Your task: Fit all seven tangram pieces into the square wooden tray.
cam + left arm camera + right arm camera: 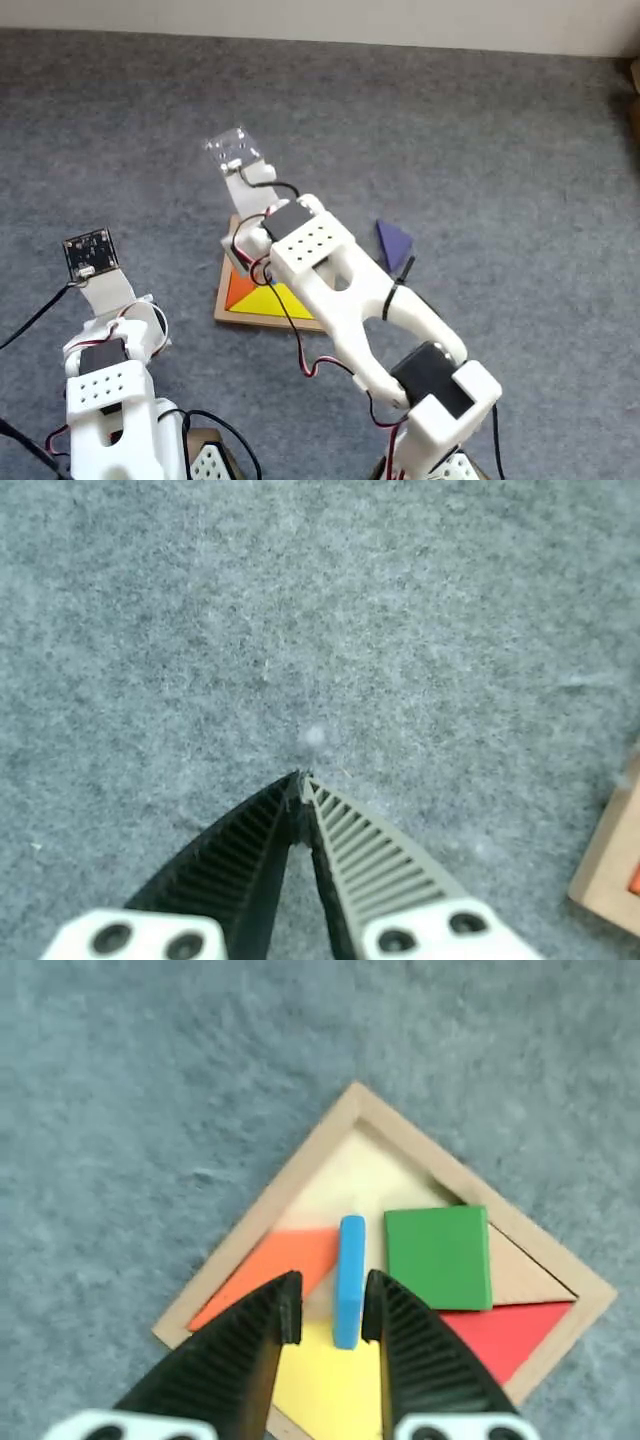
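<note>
Right gripper (330, 1307) is straddling the on-edge blue piece (350, 1260) over the tray (262, 1205), jaws slightly parted, piece's long axis running along the fingers, while left gripper (301, 780) is sitting closed and empty, farther off.

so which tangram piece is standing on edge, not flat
The blue tangram piece, on edge inside the right gripper; the orange, yellow, green and red ones lie flat.

The left arm (105, 400) and right arm (350, 300) have white printed shells dotted with small round holes; black motor blocks (425, 370) sit at the joints; red and black cables (300, 345) loop along both; 1 black tie (392, 292) wraps the right arm. The left claw (302, 778) pairs 1 black ribbed finger with 1 grey; the right claw (330, 1305) has 2 dark ribbed fingers.
</note>
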